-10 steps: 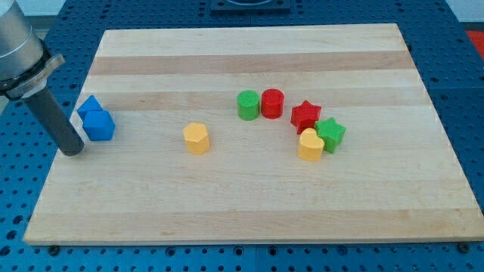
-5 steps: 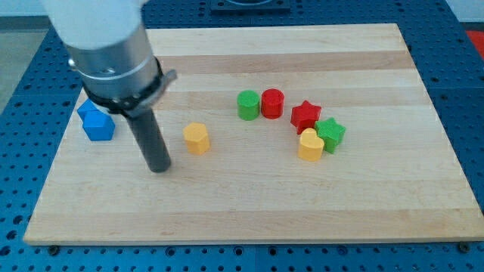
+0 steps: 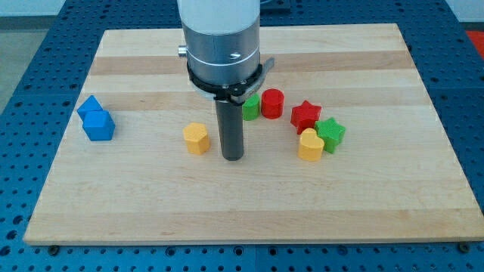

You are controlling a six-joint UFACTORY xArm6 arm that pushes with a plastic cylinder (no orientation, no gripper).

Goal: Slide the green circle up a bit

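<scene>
The wooden board (image 3: 423, 189) is pale, smooth-looking plank with faint lengthwise bands, lying on a blue perforated table (image 3: 469, 113). Over its middle hangs the arm's broad grey cylinder (image 3: 221, 38), from which the straight dark rod drops; there are no jaws to open or close, and the tip (image 3: 232, 158) rests on bare wood, pushing nothing.

The blocks are small, matte and look like hard plastic. The green circle (image 3: 251, 107) sits just beyond and slightly right of the tip, partly hidden behind the rod, with the red cylinder (image 3: 272, 103) touching or almost touching its right side. To the tip's left, just beside it, stands an orange-yellow block (image 3: 196, 138) of rounded, faceted shape. Right of centre cluster a red star (image 3: 305, 115), a green star (image 3: 331, 134) and a yellow heart (image 3: 310, 145). Two blue blocks (image 3: 95, 119) sit close together at the far left.

The likely trouble is an off-centre push: the tip stands a little left of the circle's centre, so a straight shove away could glance off the round wall and roll it rightward into the red cylinder, dragging that along. Too long a stroke would overshoot "a bit".
</scene>
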